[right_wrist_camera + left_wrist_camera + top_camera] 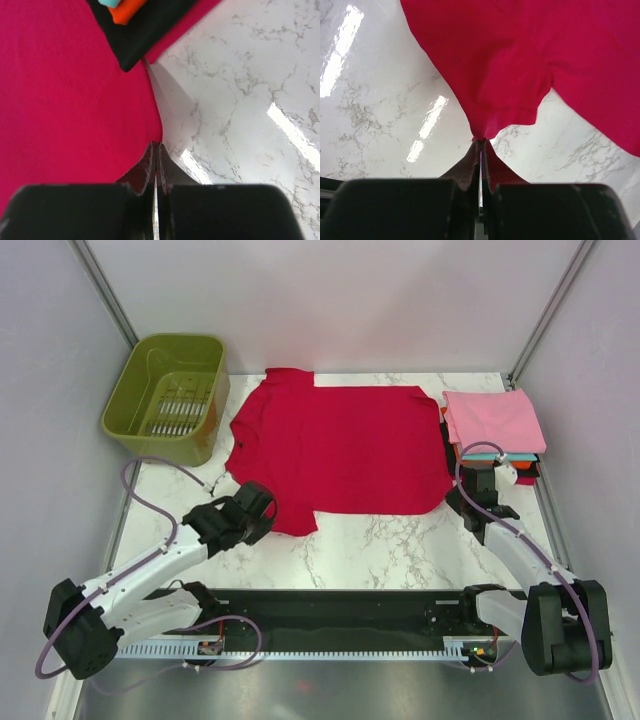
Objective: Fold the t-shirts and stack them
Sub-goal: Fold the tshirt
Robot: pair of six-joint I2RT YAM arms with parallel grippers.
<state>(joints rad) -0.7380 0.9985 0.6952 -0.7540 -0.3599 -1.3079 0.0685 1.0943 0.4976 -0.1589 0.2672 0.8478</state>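
The crimson red t-shirt lies spread flat mid-table, collar to the left. My left gripper is shut on the tip of its near sleeve, which shows pinched at the fingertips in the left wrist view, with the shirt beyond. My right gripper is shut on the shirt's near right hem corner; in the right wrist view the jaws pinch the shirt's edge. A folded stack stands at the right, the pink shirt on top, with teal, orange, black and red layers below.
An olive-green plastic basket stands at the back left, beside the shirt's collar end. The folded stack touches the shirt's right edge. White marble table shows bare between the shirt and the arm bases. Grey walls enclose the sides.
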